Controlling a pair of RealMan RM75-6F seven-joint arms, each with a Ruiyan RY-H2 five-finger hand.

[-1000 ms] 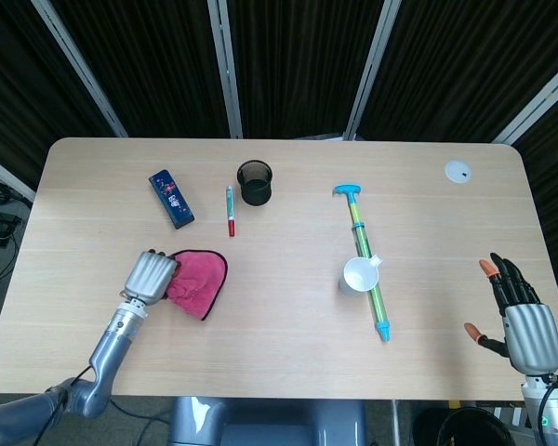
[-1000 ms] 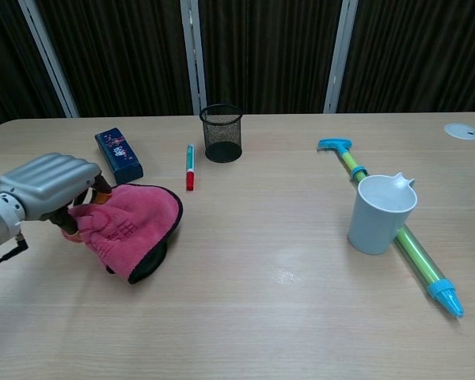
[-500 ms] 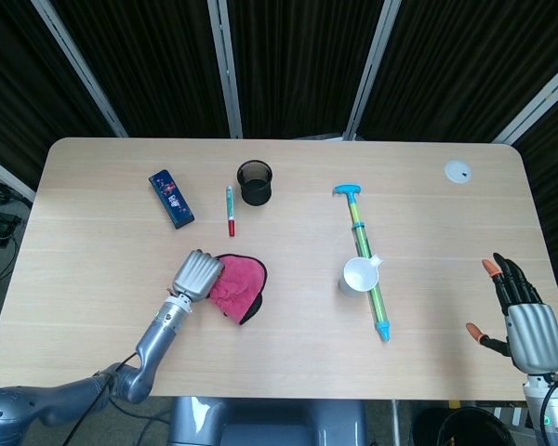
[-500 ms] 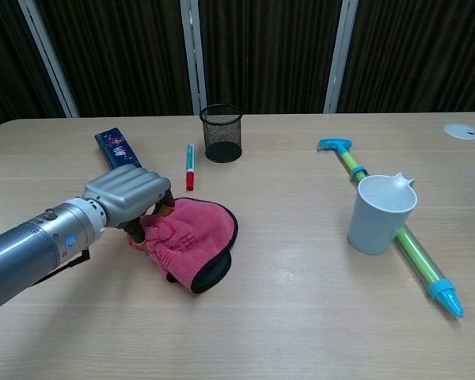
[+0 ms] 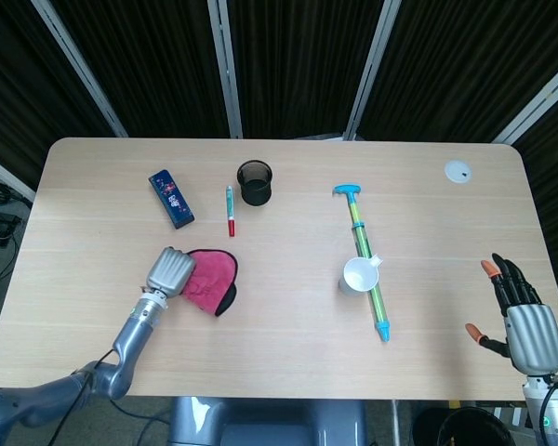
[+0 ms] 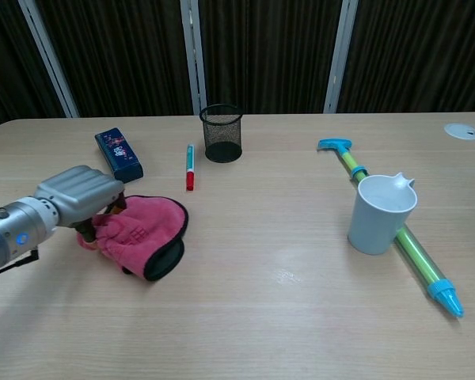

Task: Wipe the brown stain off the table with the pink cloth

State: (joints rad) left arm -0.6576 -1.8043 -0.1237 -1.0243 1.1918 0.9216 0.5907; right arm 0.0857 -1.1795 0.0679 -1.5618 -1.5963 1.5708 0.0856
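Note:
The pink cloth (image 5: 209,278) (image 6: 143,235) lies bunched on the table with a dark edge folded up at its right side. My left hand (image 5: 169,272) (image 6: 79,193) grips its left part, fingers curled down into the fabric and pressing it to the wood. No brown stain is plainly visible on the tabletop in either view. My right hand (image 5: 519,308) hovers over the table's right front corner with fingers spread and nothing in it; the chest view does not show it.
A blue box (image 5: 170,198), a red and green marker (image 5: 230,211) and a black mesh cup (image 5: 255,182) stand behind the cloth. A white mug (image 5: 360,275) sits against a green and blue pump toy (image 5: 367,263). A white disc (image 5: 458,171) lies far right.
My left hand first slid the cloth rightward toward the table's middle, then dragged it back to the left. The right hand has stayed in place.

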